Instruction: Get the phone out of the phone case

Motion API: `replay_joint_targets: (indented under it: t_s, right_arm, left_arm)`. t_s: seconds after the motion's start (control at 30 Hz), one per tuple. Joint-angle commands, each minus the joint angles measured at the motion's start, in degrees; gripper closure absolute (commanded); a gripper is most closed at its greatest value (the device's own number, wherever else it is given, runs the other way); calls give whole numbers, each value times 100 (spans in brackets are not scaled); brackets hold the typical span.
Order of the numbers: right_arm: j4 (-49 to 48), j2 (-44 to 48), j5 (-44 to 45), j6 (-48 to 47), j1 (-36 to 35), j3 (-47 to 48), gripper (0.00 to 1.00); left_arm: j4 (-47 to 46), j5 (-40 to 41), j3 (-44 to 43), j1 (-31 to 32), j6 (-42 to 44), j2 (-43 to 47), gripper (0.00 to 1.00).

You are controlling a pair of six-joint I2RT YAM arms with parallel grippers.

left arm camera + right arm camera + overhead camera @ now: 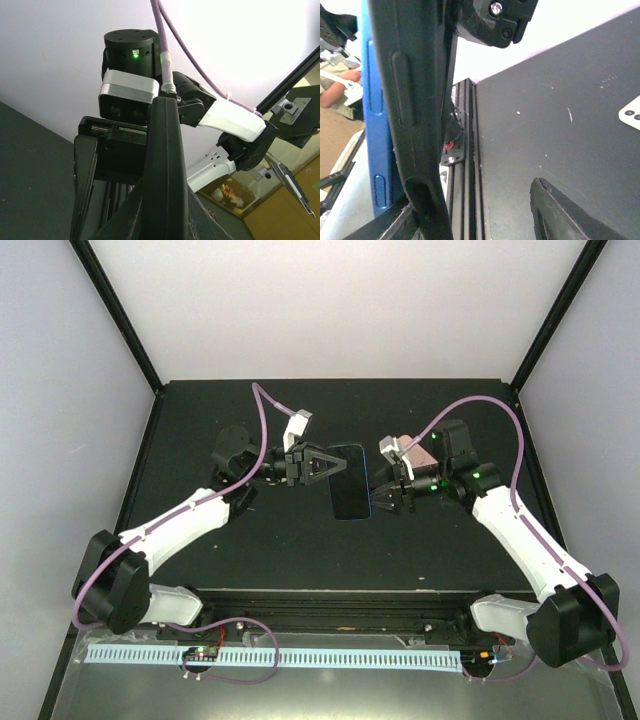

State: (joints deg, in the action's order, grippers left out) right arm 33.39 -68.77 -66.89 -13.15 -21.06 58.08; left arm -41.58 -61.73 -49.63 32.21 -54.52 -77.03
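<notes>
No writing, brand or number could be read in any view (the pale strip (270, 657) at lower centre showed only blurred ticks).

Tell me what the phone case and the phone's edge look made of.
The phone case looks like soft matte black rubber or silicone, given its moulded button bump and rounded lip. The phone has a smooth blue edge with a slight sheen, probably hard plastic or coated metal; the view cannot settle which.

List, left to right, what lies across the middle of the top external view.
left gripper → phone, in its case → right gripper
</notes>
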Motion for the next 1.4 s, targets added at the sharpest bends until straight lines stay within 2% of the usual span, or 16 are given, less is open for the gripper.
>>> replay_joint_targets:
  t_s: [0.0, 0.1, 0.2, 0.27, 0.43, 0.53, 0.67, 0.73, 0.8, 0.87, 0.93, 1.0, 1.13, 1.27, 1.37]
  right_arm:
    - [-1451, -19, -722, 426, 76, 357, 47]
    - [-1731, 14, -806, 822, 69, 256, 48]
    - [-2140, 172, -194, 1523, -37, 2, 57]
    - [-2312, 347, -104, 1724, -121, -193, 60]
    - [-2165, 515, -411, 1988, -260, -381, 67]
    - [-2005, 571, -550, 2177, -284, -387, 81]
    - [-2267, 602, -584, 2716, -280, -550, 98]
    - [-2366, 587, -569, 2867, -285, -673, 99]
    - [-2451, 574, -413, 2974, -285, -806, 99]
    - [-2603, 630, 82, 3088, -285, -1033, 99]
    - [-3003, 860, 912, 3319, -247, -1521, 99]
    - [-3334, 1184, 1773, 3586, -190, -2097, 99]
    - [-3183, 1333, 2983, 3638, -182, -2516, 99]
    - [-2953, 1450, 3996, 3543, -179, -2716, 99]
    - [-2963, 1437, 4179, 3456, -148, -2850, 99]
  left_arm:
    - [869, -752, -7, 394, 85, 37, 99]
    - [1499, -424, -23, 303, 471, 64, 99]
    - [1694, -191, -1, 147, 576, 84, 99]
    - [1737, -18, 46, 56, 634, 156, 99]
    - [2112, 307, 52, -81, 912, 274, 99]
    - [2352, 323, -26, -137, 1030, 185, 99]
    - [2434, 394, -45, -214, 1090, 135, 98]
    - [2626, 561, -77, -288, 1222, 131, 93]
    - [2932, 808, -173, -370, 1432, 100, 75]
    - [3757, 1297, -462, -507, 1941, 98, 53]
    - [4546, 1999, -785, -729, 2416, 212, 41]
    - [5127, 2890, -995, -866, 2829, 500, 34]
    - [5924, 5038, -1130, -703, 3448, 1085, 28]
    - [6229, 5955, -808, -302, 3717, 1379, 28]
    - [5889, 6509, -292, 443, 3753, 1614, 33]
